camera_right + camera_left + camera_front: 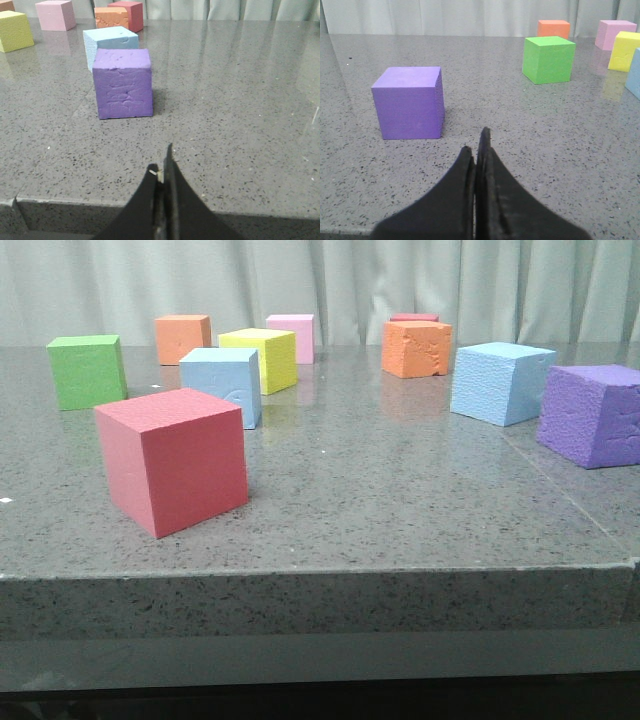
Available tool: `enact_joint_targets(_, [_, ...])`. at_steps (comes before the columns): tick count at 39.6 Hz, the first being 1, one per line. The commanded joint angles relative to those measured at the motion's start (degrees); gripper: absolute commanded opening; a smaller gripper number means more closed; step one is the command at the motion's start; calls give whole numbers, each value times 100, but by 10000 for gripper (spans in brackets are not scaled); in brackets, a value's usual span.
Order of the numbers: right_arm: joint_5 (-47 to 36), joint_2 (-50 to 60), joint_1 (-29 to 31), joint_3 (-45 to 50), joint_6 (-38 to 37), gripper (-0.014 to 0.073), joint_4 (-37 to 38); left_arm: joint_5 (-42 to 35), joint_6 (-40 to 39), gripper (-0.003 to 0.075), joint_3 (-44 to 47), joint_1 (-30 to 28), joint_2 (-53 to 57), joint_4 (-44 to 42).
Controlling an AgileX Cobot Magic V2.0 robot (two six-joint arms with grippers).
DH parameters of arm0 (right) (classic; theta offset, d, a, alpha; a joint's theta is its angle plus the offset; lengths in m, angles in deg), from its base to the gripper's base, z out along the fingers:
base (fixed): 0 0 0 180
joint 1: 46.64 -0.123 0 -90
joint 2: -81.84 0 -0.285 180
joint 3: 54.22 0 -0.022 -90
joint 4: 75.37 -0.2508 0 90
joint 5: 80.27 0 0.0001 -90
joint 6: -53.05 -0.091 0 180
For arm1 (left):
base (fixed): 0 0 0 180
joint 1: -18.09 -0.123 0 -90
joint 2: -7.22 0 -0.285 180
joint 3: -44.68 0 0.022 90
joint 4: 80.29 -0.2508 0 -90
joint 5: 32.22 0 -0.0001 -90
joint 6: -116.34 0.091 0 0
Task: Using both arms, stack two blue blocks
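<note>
Two light blue cubes stand on the grey table. One, with a curved scuff on its front face (pixel 222 385), is at the middle left behind a red cube. The other (pixel 500 382) is at the right beside a purple cube. The right wrist view shows this second blue cube (pixel 107 42) directly behind the purple cube (pixel 123 82). The left wrist view shows only a sliver of the scuffed blue cube (pixel 635 80) at the frame edge. My left gripper (pixel 476 141) is shut and empty, low over the table. My right gripper (pixel 161 158) is shut and empty near the table's front edge. Neither gripper shows in the front view.
A red cube (pixel 172 458) stands near the front left, with a green cube (pixel 87 370) behind it and a purple cube (pixel 593 415) at the right. Orange (pixel 182 338), yellow (pixel 260 358), pink (pixel 291 337) and a second orange cube (pixel 416 348) stand at the back. Another purple cube (pixel 409 102) is ahead of the left gripper.
</note>
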Motion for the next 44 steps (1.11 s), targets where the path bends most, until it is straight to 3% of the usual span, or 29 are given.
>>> enact_joint_targets(1, [-431,103,44,-29,49,-67,-33,-497,-12,-20,13,0,92,27])
enact_joint_targets(44, [-485,103,44,-29,49,-67,-33,-497,-12,-20,13,0,92,-6])
